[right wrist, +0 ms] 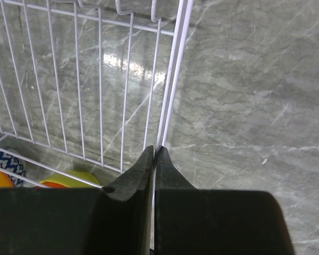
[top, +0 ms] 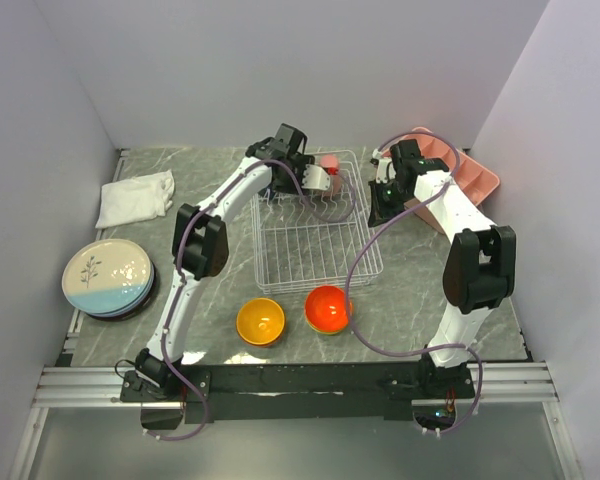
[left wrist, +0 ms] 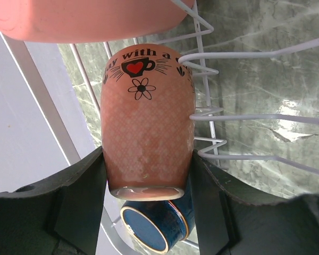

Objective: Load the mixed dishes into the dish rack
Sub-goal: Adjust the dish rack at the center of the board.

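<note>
While your left gripper (left wrist: 148,167) pinched the pink cup (left wrist: 146,122) from both sides, the cup sat over the far end of the rack (top: 312,248), right against the wire loops. I judge you held it there to slot it in beside the navy cup (left wrist: 154,226), which lay just beneath it. The grip on the cup's near end left the rest of its body free to go between the wires.

Your right gripper (right wrist: 154,154) was pressed together, tips touching the rack's right side wire. That looked like bracing the rack so it would not slide under the cup. Whether the wire was actually caught between the fingers, I could not tell.

The left wrist view showed the navy cup best; from above, your arm and gripper hid most of it. Only the right wrist view showed how the shut tips met the side wire; from above that was too small to read. The top view gave you the remaining work: the yellow bowl (top: 260,321) and red bowl (top: 327,309) lay on the table near the rack's front, and the plates (top: 108,277) lay stacked well apart at left.
</note>
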Controlling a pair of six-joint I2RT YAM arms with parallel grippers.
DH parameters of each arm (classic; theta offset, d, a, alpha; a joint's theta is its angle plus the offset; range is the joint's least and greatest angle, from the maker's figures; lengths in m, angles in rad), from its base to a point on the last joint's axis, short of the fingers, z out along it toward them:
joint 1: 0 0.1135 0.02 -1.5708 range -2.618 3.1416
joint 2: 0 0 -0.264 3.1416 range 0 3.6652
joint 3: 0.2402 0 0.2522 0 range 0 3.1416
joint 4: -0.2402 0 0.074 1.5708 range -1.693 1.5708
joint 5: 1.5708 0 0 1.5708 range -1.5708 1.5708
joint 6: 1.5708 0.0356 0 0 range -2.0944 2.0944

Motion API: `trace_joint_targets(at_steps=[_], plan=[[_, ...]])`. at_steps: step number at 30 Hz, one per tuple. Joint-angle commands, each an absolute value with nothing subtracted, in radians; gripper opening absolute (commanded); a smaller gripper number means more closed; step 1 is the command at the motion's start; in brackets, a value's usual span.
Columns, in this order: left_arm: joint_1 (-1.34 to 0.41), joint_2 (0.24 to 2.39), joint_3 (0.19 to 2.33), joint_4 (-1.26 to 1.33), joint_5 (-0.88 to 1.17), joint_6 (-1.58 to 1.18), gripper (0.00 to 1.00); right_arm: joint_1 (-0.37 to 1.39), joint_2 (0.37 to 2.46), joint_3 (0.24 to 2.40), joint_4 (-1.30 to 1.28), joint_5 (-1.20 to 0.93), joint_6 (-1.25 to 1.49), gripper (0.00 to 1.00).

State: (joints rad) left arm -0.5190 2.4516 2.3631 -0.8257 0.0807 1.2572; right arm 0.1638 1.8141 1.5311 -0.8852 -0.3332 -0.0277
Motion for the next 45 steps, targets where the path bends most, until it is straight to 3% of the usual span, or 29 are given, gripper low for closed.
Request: trace_joint_targets(at_steps=[1, 8, 10, 22, 34, 38, 43, 45], plan=[[-0.529, 2.415, 2.361, -0.755, 0.078, 1.275, 0.58, 0.186, 1.798, 1.49, -0.971, -0.339, -0.077, 0.0], [-0.537, 2.405, 2.304, -0.592, 0.057, 1.275, 0.84, 0.186, 1.802, 1.494, -0.968, -0.338, -0.074, 0.0], [-0.535, 2.399, 2.306, -0.591, 0.075, 1.279, 0.86, 0.186, 1.807, 1.502, -0.968, -0.337, -0.074, 0.0], [-0.537, 2.336, 2.244, -0.551, 0.063, 1.256, 0.87, 0.187, 1.804, 1.494, -0.959, -0.342, -0.069, 0.0], [-0.52, 2.097, 2.085, -0.483, 0.057, 1.128, 0.9, 0.186, 1.833, 1.534, -0.95, -0.341, -0.057, 0.0], [-0.5, 1.987, 2.03, -0.443, 0.028, 1.014, 0.91, 0.167, 1.815, 1.572, -0.957, -0.328, -0.061, 0.43], [-0.488, 1.82, 1.938, -0.391, -0.046, 0.637, 0.92, 0.124, 1.744, 1.583, -0.956, -0.33, -0.069, 0.79], [-0.479, 1.77, 1.89, -0.381, -0.07, 0.434, 0.92, 0.117, 1.697, 1.578, -0.954, -0.31, -0.081, 0.88]])
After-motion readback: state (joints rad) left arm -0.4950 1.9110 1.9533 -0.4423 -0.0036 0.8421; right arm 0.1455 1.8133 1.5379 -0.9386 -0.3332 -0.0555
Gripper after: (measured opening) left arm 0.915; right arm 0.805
